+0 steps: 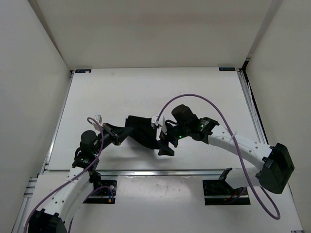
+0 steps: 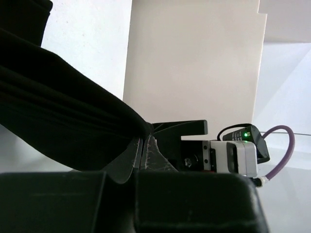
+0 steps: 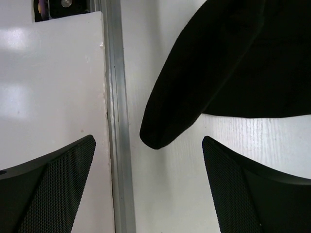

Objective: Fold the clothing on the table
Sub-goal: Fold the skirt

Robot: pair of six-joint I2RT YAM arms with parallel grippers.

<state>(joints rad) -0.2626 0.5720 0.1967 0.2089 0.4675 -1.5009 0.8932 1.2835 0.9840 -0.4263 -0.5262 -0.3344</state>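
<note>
Pinching one end of the clothing in our clenched left jaws, we are holding it bunched over the bench, in the middle of the top view. Our right jaws are spread wide, grasping nothing, with the cloth corner in the middle of their view. Closing here, they could be missing it. Tugging hard, we could be pulling the cloth loose.

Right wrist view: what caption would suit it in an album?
Open right gripper pointed at a loose corner of the black clothing, white table beneath.
</note>
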